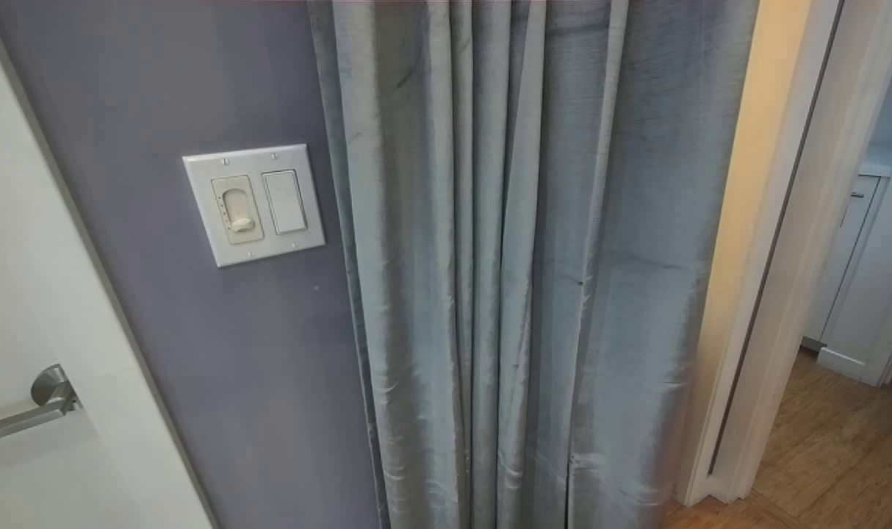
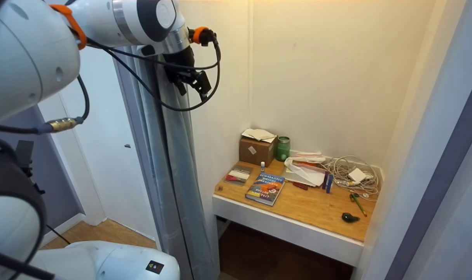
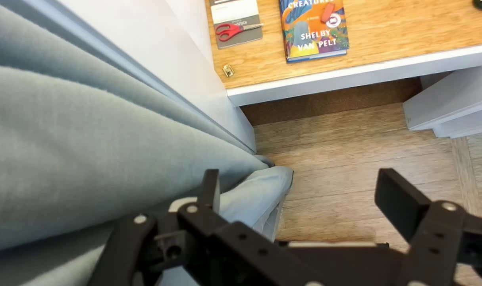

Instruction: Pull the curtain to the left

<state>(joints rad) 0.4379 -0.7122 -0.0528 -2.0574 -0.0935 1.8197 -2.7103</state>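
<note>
The curtain (image 1: pixel 490 264), grey-blue with long vertical pleats, hangs beside the grey-purple wall. It also hangs behind the arm, left of the desk alcove, in an exterior view (image 2: pixel 181 155). My gripper (image 2: pixel 193 94) is at the upper part of the curtain, at its alcove-side edge, pointing downward. From the wrist, curtain folds (image 3: pixel 106 151) fill the left side. The gripper (image 3: pixel 300 178) is wide open, its left finger (image 3: pixel 209 188) in front of the fabric and its right one over bare floor. Nothing is gripped; whether the left finger touches the fabric, I cannot tell.
A desk (image 2: pixel 317 212) in the alcove carries a book (image 2: pixel 265 188), a cardboard box (image 2: pixel 255 152), a green jar (image 2: pixel 283 149) and tangled cables (image 2: pixel 352 175). A black cable (image 2: pixel 173 109) loops below the gripper. A white switch plate (image 1: pixel 255 206) is on the wall next to the curtain.
</note>
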